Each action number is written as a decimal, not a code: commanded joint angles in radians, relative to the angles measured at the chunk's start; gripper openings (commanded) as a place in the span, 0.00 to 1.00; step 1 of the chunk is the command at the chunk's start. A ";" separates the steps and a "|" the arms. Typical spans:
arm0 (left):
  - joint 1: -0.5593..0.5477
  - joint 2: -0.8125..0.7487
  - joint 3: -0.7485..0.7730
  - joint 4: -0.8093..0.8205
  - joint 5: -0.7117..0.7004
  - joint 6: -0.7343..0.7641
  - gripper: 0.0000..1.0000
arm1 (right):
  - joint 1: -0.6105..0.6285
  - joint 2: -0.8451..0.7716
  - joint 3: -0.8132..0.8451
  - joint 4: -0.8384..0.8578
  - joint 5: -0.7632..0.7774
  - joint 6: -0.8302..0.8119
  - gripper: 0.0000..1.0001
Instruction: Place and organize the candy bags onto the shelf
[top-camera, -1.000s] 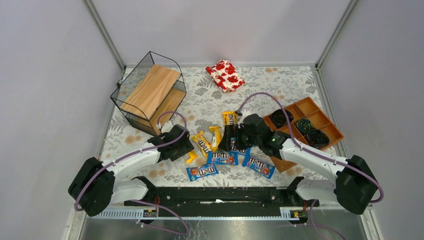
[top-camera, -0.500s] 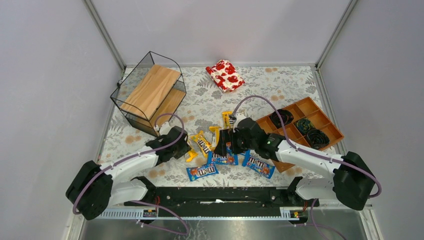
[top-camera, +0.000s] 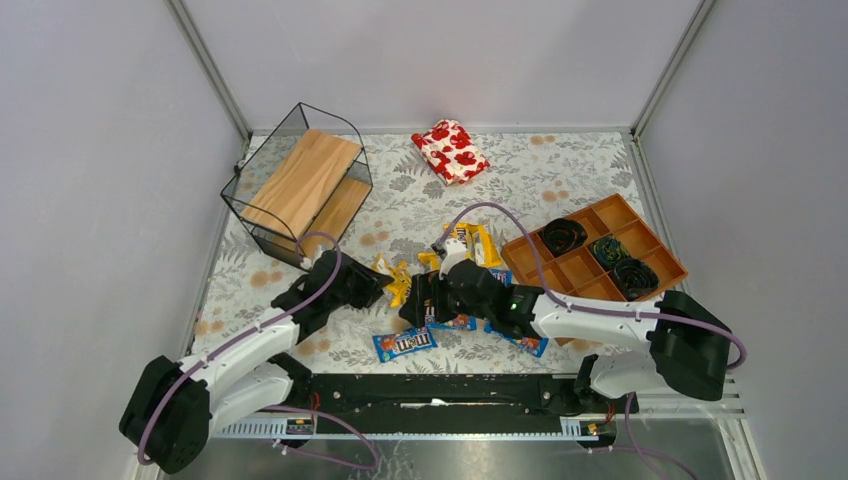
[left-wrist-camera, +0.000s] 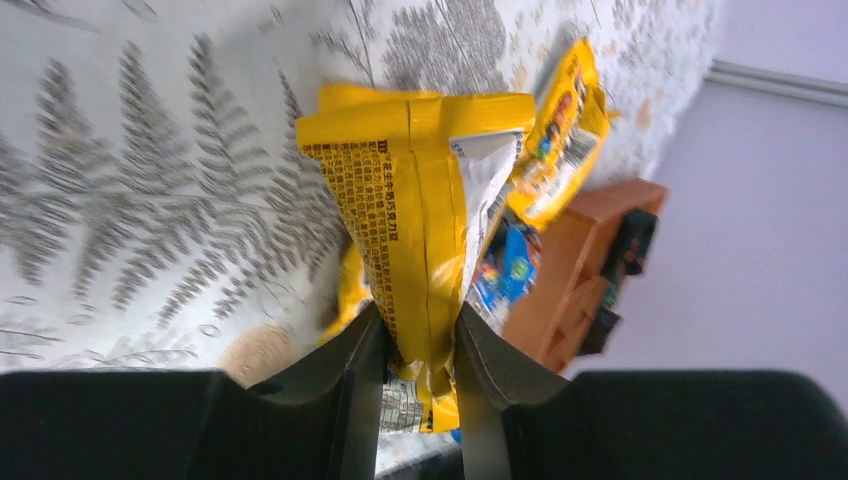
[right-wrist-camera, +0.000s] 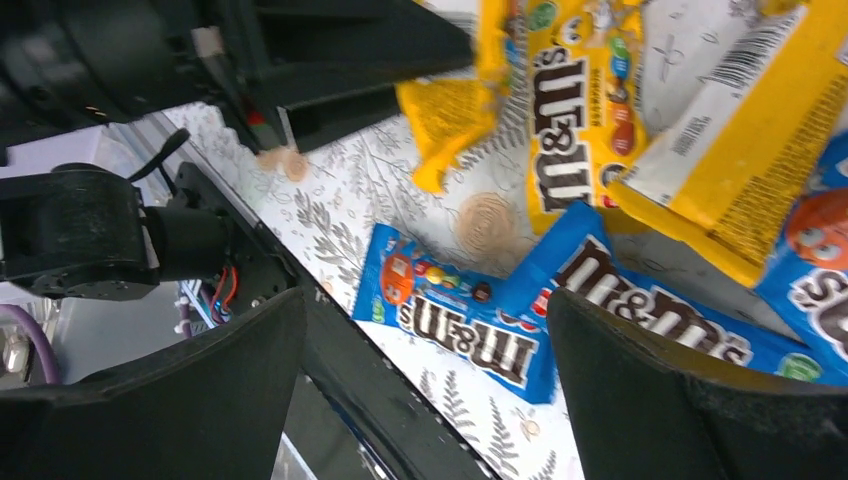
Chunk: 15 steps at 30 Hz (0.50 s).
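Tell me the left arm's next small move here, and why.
Probably move right a little, toward the open right jaws. The left fingers pinch the end of a yellow bag from both sides, and other packets lie below it. It is already raised clear of them, so it can go across to the right jaws.

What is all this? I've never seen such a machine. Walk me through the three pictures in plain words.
These are two robot arms bolted at the near edge of a table, each ending in two-finger jaws. The wide picture looks down from above and behind them: left arm, right arm. The other two come from small cameras on the wrists, so each shows its own jaws. On the flowered cloth lie yellow and blue candy bags, a wire shelf with wooden boards, a red floral pouch and an orange tray. The left jaws are shut on one yellow bag. The right jaws stand open above the blue bags, holding nothing.
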<state>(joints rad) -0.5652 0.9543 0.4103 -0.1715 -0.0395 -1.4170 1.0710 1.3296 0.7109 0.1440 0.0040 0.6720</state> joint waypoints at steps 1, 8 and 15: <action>0.009 0.029 -0.054 0.292 0.229 -0.207 0.32 | 0.089 0.023 0.024 0.163 0.219 0.036 0.93; 0.008 0.124 -0.106 0.492 0.355 -0.315 0.29 | 0.106 0.033 0.001 0.187 0.419 0.089 0.68; 0.007 0.093 -0.111 0.477 0.325 -0.342 0.29 | 0.104 0.053 -0.005 0.165 0.521 0.117 0.61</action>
<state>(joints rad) -0.5606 1.0752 0.3000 0.2176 0.2790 -1.7004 1.1736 1.3636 0.7052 0.2871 0.4076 0.7582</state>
